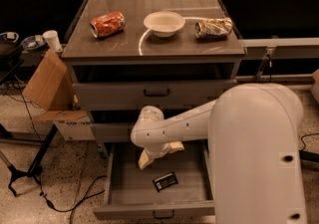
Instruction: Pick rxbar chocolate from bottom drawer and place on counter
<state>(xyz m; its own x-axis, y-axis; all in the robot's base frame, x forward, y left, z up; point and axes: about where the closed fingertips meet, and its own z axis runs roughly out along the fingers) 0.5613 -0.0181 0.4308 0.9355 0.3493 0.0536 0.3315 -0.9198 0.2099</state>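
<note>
The rxbar chocolate is a small black wrapper lying flat on the floor of the open bottom drawer, near its middle front. My gripper hangs on the white arm inside the drawer opening, above and to the left of the bar, not touching it. The counter is the glossy grey-brown cabinet top above.
On the counter lie a crushed orange can, a white bowl and a crushed silver can. The two upper drawers are closed. A cardboard box and a black stand are on the left. My white arm fills the lower right.
</note>
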